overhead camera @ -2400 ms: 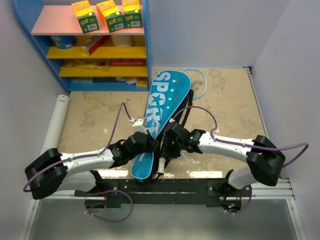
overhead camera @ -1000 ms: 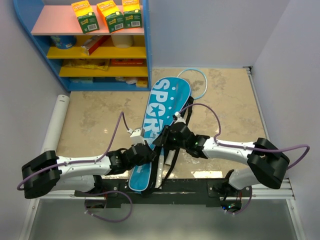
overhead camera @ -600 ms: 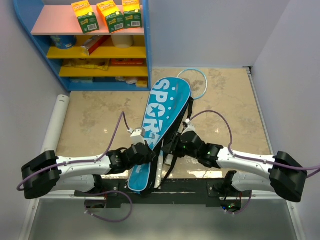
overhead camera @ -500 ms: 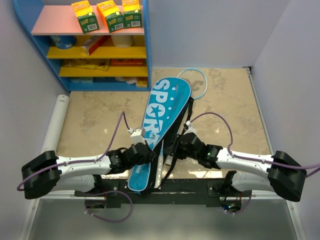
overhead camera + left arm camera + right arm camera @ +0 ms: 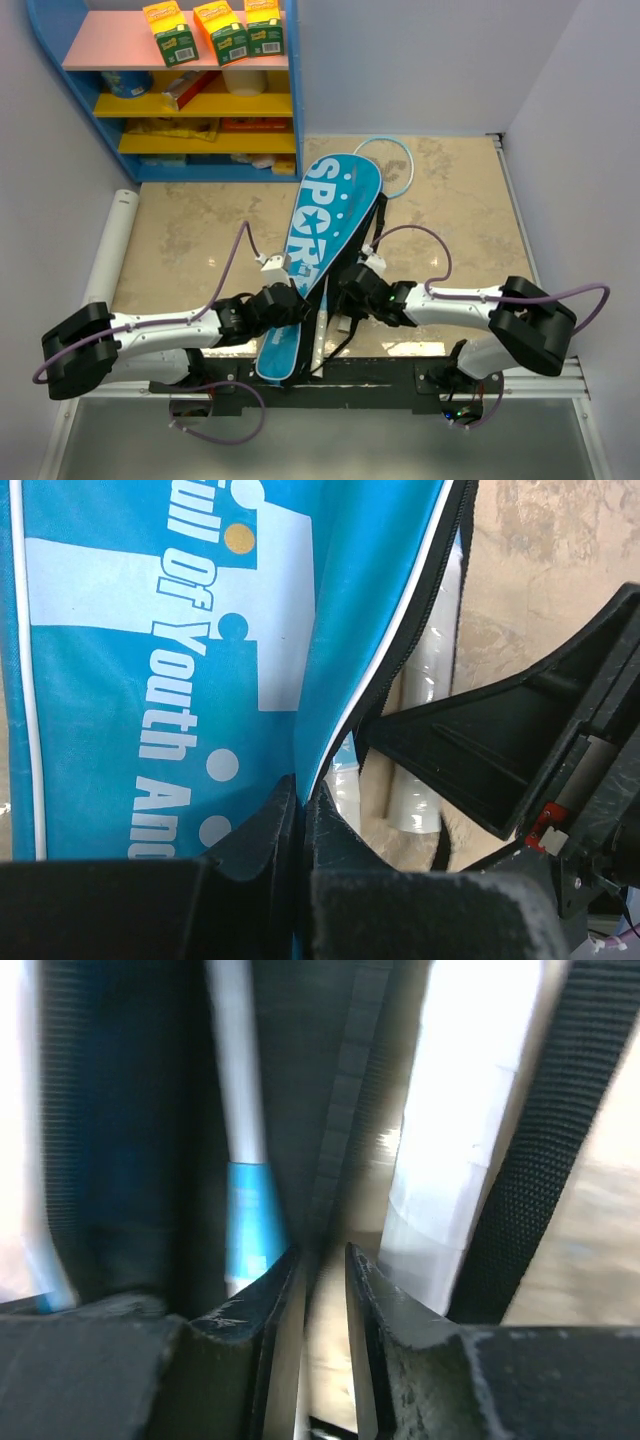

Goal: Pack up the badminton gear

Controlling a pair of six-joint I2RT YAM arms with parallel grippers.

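Observation:
The long blue "SPORT" bag (image 5: pixel 325 215) lies diagonally on the table, its narrow end near the arm bases. A light-blue racket head (image 5: pixel 400 165) sticks out behind its wide end. A silver-white handle (image 5: pixel 320 338) lies at the bag's open right edge and also shows in the left wrist view (image 5: pixel 432 705) and the right wrist view (image 5: pixel 455 1150). My left gripper (image 5: pixel 288 298) is shut on the bag's zipper edge (image 5: pixel 298 798). My right gripper (image 5: pixel 345 292) hangs over the zipper edge, jaws a narrow gap apart (image 5: pixel 325 1270), beside a racket shaft (image 5: pixel 245 1210). No shuttlecocks are in view.
A blue shelf unit (image 5: pixel 295 90) with orange-green boxes (image 5: pixel 220 30) stands at the back left. A white tube (image 5: pixel 110 250) lies along the left edge. The bag's black strap (image 5: pixel 545 1160) lies beside the handle. Walls close in on both sides.
The bag has slid nearer the arm bases since the earliest frame. The right arm swung its elbow out to the right, then drew back. The left gripper kept its hold.

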